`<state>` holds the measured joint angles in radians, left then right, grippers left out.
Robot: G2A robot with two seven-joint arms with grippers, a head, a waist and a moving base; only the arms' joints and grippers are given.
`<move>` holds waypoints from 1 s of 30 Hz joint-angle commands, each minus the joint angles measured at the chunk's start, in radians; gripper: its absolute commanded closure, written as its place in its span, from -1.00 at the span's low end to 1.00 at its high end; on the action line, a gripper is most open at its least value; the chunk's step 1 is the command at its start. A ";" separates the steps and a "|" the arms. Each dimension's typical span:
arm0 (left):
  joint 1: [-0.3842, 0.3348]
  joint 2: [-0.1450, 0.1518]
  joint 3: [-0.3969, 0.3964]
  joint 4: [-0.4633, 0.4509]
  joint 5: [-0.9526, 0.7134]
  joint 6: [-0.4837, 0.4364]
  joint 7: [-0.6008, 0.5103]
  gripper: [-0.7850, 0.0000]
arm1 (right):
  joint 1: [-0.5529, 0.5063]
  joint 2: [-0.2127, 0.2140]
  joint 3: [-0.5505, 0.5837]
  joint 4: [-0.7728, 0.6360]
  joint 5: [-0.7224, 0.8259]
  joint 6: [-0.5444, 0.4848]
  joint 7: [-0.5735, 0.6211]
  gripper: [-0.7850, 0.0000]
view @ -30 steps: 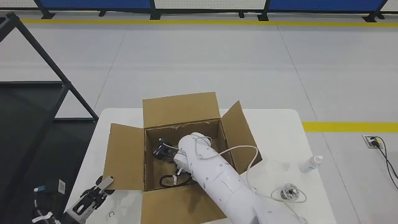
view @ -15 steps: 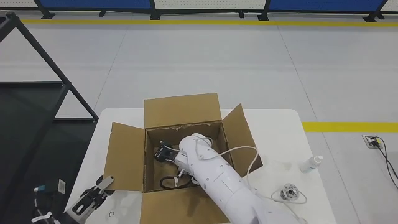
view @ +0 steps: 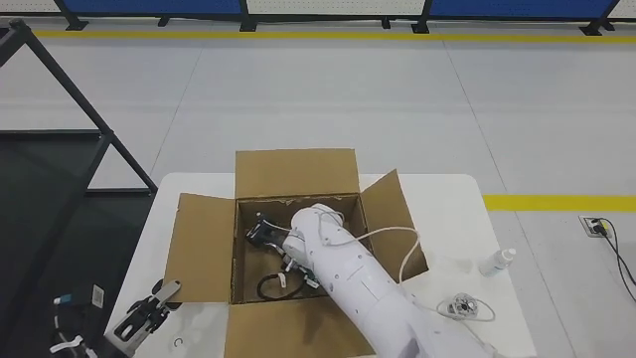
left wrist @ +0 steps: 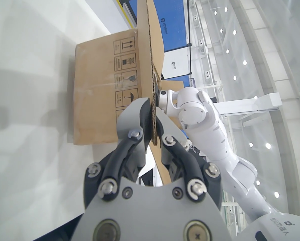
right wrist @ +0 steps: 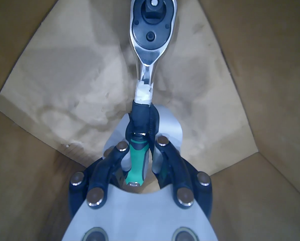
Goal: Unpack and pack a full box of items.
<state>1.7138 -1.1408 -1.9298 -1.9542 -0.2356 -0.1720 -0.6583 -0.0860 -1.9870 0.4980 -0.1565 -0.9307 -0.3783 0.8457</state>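
I have the white desk (view: 457,209) under both tools. On it sits the open cardboard box (view: 295,172), with all four flaps folded outward. My right arm (view: 348,278) slants down into the box.

The left tool (left wrist: 153,121) is outside the box. Its fingers are pinched together on the edge of the side flap (left wrist: 153,38), and the printed box wall is just beyond the tips.

The right tool (right wrist: 142,121) is inside the box, with cardboard walls around it and the box floor ahead of it. It is clamped on a ratchet wrench (right wrist: 152,26). The green grip lies back between the fingers and the chrome head juts past the tips. I cannot tell whether the head touches the floor.

A black cable (view: 273,286) lies in the box near the right tool. A small white spray bottle (view: 497,260) stands on the desk, well apart from both tools. A round corded item (view: 459,307) lies near the bottle.
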 commanded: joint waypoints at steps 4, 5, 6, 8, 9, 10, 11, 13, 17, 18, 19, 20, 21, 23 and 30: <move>-0.017 0.002 0.013 0.012 0.010 0.008 0.011 1.00 | 0.020 0.006 0.010 -0.010 0.004 -0.010 0.001 1.00; -0.019 0.002 0.014 0.013 0.011 0.010 0.013 1.00 | 0.021 0.007 0.011 -0.011 0.004 -0.008 0.002 1.00; -0.022 0.002 0.015 0.014 0.012 0.012 0.018 1.00 | 0.023 0.007 0.013 -0.014 0.003 -0.007 0.003 1.00; -0.028 0.002 0.018 0.016 0.014 0.018 0.028 1.00 | 0.028 0.010 0.017 -0.018 0.004 -0.003 0.001 1.00; -0.029 0.003 0.019 0.018 0.014 0.019 0.030 1.00 | 0.029 0.011 0.018 -0.019 0.004 -0.005 -0.001 1.00; -0.033 0.003 0.020 0.021 0.015 0.022 0.034 1.00 | 0.032 0.013 0.021 -0.020 0.005 -0.009 -0.003 1.00; -0.035 0.003 0.020 0.023 0.015 0.024 0.036 1.00 | 0.034 0.014 0.022 -0.021 0.005 -0.011 -0.002 1.00; -0.041 0.004 0.019 0.028 0.016 0.027 0.039 1.00 | 0.037 0.018 0.026 -0.026 0.006 -0.026 -0.007 1.00; -0.054 0.006 0.012 0.039 0.010 0.035 0.043 1.00 | 0.049 0.028 0.036 -0.022 0.012 -0.052 -0.013 1.00; -0.057 0.007 0.009 0.041 0.010 0.038 0.043 1.00 | 0.051 0.031 0.039 -0.023 0.014 -0.058 -0.017 1.00; -0.062 0.008 0.008 0.044 0.012 0.040 0.039 1.00 | 0.054 0.036 0.043 -0.025 0.016 -0.072 -0.025 1.00; -0.064 0.008 0.007 0.046 0.014 0.040 0.037 1.00 | 0.055 0.038 0.045 -0.025 0.017 -0.079 -0.028 1.00; -0.067 0.010 0.005 0.047 0.020 0.040 0.031 1.00 | 0.057 0.042 0.048 -0.027 0.018 -0.088 -0.035 1.00; -0.074 0.012 0.003 0.054 0.038 0.031 0.017 1.00 | 0.060 0.049 0.051 -0.031 0.014 -0.109 -0.042 1.00; -0.117 0.018 0.009 0.091 0.055 0.030 0.010 1.00 | 0.059 0.074 0.059 -0.055 -0.002 -0.148 -0.052 1.00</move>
<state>1.6038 -1.1232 -1.9225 -1.8683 -0.1838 -0.1427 -0.6482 -0.0270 -1.9165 0.5545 -0.2073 -0.9324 -0.5246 0.8015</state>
